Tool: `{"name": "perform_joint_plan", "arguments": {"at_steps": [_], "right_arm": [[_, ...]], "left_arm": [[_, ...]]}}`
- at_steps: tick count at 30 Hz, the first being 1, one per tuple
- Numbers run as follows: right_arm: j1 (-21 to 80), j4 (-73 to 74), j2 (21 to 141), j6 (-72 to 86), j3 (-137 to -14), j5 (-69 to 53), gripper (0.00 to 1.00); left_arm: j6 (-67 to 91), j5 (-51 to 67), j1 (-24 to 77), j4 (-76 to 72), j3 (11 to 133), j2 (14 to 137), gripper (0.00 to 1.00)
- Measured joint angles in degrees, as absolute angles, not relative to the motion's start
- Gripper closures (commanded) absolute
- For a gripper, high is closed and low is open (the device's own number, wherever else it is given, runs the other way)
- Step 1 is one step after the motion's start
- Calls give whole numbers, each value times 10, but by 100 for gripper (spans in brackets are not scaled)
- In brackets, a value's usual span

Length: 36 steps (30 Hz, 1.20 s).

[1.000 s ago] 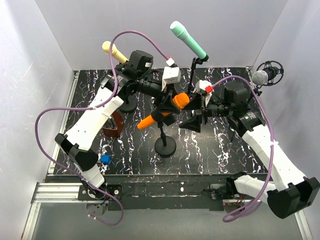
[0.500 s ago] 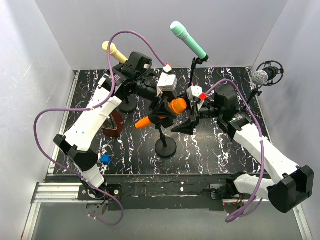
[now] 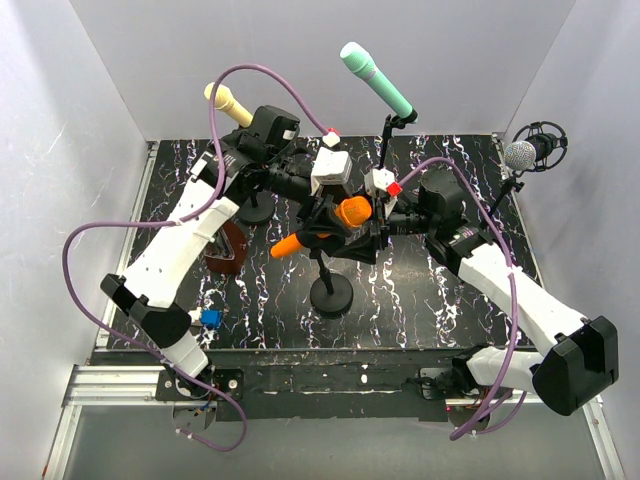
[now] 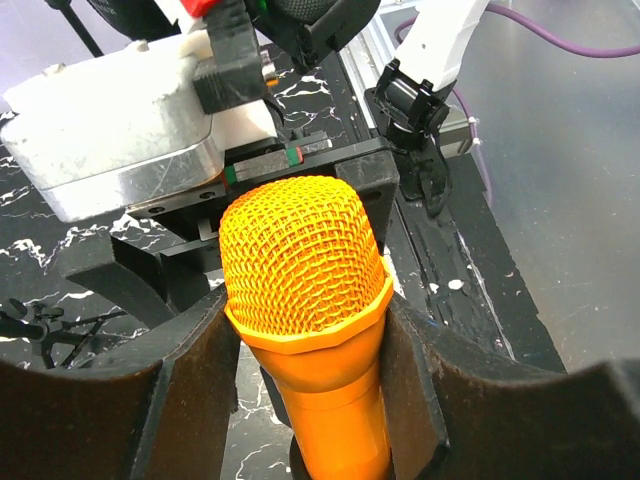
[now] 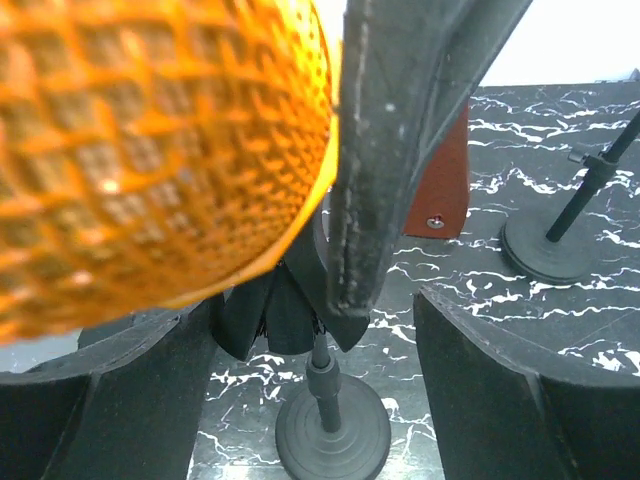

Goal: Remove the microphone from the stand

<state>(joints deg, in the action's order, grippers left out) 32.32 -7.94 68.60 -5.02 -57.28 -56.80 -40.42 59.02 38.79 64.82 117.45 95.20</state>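
Note:
The orange microphone (image 3: 318, 229) lies tilted on top of the black stand (image 3: 331, 293) at the table's middle. My left gripper (image 3: 333, 213) is shut on it just below the mesh head. In the left wrist view both fingers (image 4: 195, 380) press the orange microphone's body (image 4: 310, 300). My right gripper (image 3: 357, 243) is open and sits right of the stand, under the head. In the right wrist view its fingers (image 5: 520, 390) straddle the stand's pole and base (image 5: 330, 425), with the orange head (image 5: 150, 150) close above. Whether the clip still holds the microphone is hidden.
A green microphone (image 3: 376, 80) on a stand rises at the back middle. A yellow microphone (image 3: 228, 102) stands back left. A silver microphone in a shock mount (image 3: 524, 153) is at the back right. A red-brown object (image 3: 228, 250) and a small blue piece (image 3: 210, 318) lie at the left.
My right arm has moved left, bringing its open gripper up against the stand beneath the orange head. My left gripper has stayed shut on the microphone, shifting only slightly.

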Motion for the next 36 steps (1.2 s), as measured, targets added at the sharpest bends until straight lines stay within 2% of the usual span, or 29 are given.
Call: {"name": "perform_joint_plan", "arguments": {"at_steps": [5, 8, 10, 15, 17, 19, 20, 29, 36], "right_arm": [[326, -88, 689, -46, -567, -565, 25], [331, -92, 689, -45, -559, -565, 22], [333, -96, 689, -44, -553, -568, 28], [338, -102, 688, -48, -552, -566, 56], [338, -100, 688, -43, -552, -559, 72], [338, -98, 687, -41, -548, -555, 95], [338, -95, 687, -40, -548, -555, 99], [337, -70, 666, -57, -546, -528, 99], [335, -65, 658, -64, -545, -492, 99]], "left_arm": [[-395, 583, 388, 634, 1167, 948, 100], [-387, 579, 388, 619, 1159, 945, 100], [-383, 575, 388, 614, 1155, 941, 100], [-379, 567, 388, 612, 1150, 935, 100], [-385, 559, 388, 610, 1149, 933, 100], [-390, 552, 388, 610, 1147, 931, 100], [-393, 547, 388, 609, 1147, 931, 100], [-372, 524, 387, 619, 1181, 935, 100], [-327, 513, 391, 627, 1317, 972, 100]]}}
